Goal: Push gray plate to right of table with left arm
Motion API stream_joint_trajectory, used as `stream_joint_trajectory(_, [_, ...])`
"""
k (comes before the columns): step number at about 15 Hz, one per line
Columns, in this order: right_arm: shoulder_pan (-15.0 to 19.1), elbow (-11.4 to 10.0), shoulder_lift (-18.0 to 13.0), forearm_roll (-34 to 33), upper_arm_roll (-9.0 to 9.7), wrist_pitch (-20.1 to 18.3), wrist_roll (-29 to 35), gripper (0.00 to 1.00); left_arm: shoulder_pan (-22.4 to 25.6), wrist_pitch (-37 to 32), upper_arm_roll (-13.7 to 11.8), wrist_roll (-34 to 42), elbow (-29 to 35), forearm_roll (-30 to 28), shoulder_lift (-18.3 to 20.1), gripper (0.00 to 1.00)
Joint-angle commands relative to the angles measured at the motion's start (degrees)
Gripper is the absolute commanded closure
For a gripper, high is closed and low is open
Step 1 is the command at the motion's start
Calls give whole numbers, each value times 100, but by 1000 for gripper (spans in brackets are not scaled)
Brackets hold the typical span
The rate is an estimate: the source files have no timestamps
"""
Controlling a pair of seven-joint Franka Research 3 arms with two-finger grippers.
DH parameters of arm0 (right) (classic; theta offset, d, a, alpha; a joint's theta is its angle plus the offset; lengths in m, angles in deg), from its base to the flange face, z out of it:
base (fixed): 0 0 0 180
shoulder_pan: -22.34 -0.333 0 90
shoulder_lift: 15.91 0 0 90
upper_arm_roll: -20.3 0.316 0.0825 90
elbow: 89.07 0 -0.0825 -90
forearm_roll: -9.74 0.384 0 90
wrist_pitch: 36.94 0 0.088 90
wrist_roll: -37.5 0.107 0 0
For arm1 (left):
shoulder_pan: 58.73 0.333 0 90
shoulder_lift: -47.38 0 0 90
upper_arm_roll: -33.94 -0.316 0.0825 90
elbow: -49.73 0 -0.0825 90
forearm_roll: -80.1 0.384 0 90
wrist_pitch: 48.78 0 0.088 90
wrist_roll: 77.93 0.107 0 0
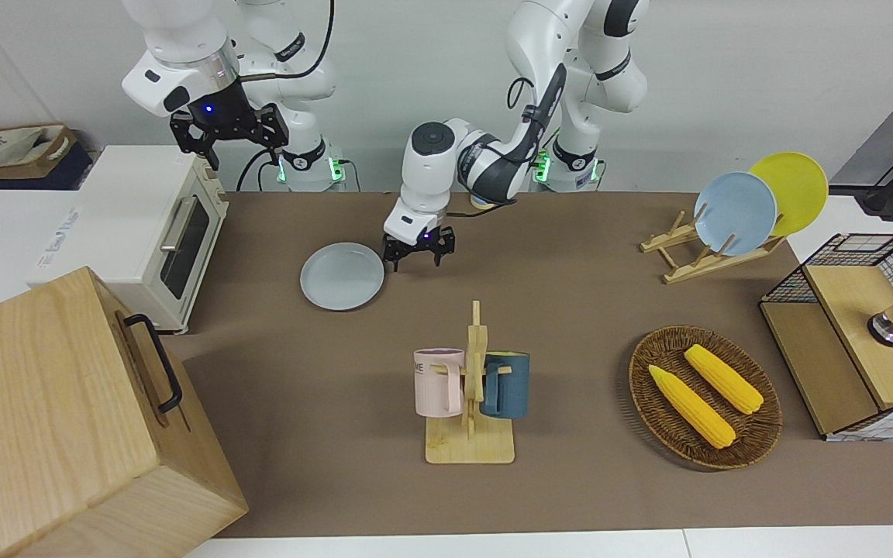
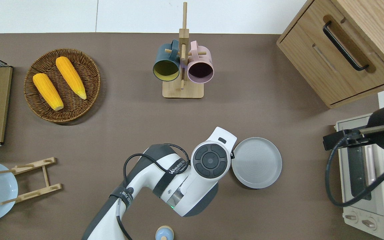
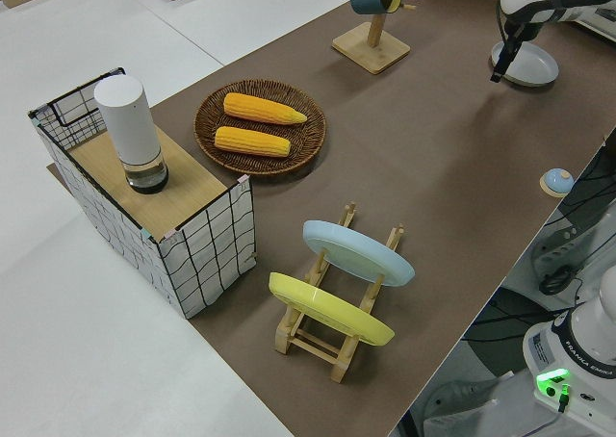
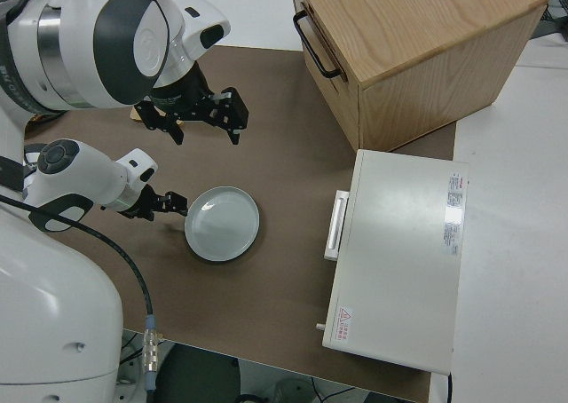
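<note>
The gray plate [image 1: 342,277] [image 2: 257,162] [image 4: 222,224] lies flat on the brown table [image 1: 570,310], between the toaster oven and the middle. My left gripper [image 1: 418,263] [image 4: 164,204] is a little above the table right beside the plate's rim, on the side toward the left arm's end. Its fingers are open and empty, and one fingertip [image 1: 393,263] is near the rim. In the overhead view the wrist hides the fingers. The right gripper [image 1: 229,136] is parked, open.
A toaster oven [image 1: 152,232] and a wooden drawer cabinet [image 1: 67,418] stand at the right arm's end. A mug rack [image 1: 471,387] holds two mugs farther out. A corn basket [image 1: 704,397], a plate rack [image 1: 714,248] and a wire crate [image 1: 857,349] fill the left arm's end.
</note>
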Motion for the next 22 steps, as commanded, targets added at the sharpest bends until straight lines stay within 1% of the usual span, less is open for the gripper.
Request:
stream_joint_trajectory(1, [115, 53, -14, 25, 92, -89, 66, 17, 352, -518, 10, 657, 264, -298, 518, 9])
stream_joint_trajectory(5, [115, 53, -14, 25, 92, -89, 66, 17, 967, -1264, 2, 1509, 343, -501, 1019, 9])
stream_joint_trajectory(10, [107, 53, -14, 25, 92, -89, 66, 17, 1732, -2108, -7, 2468, 326, -545, 1511, 9])
stream_joint_trajectory(15, [107, 53, -14, 25, 92, -89, 66, 17, 2444, -2855, -16, 3338, 185, -519, 1916, 9])
stream_joint_trajectory(17, [115, 53, -14, 25, 92, -89, 75, 17, 2707, -3076, -121, 3777, 176, -484, 2100, 9])
stream_joint_trajectory(19, [115, 53, -14, 25, 92, -89, 66, 17, 2901, -3260, -279, 4225, 167, -466, 2267, 9])
stream_joint_trajectory(21, [115, 53, -14, 25, 92, -89, 66, 17, 2946, -3401, -489, 4551, 132, -423, 2364, 9])
stream_joint_trajectory(22, [115, 53, -14, 25, 92, -89, 75, 17, 2946, -3428, -578, 4657, 97, -274, 2399, 9])
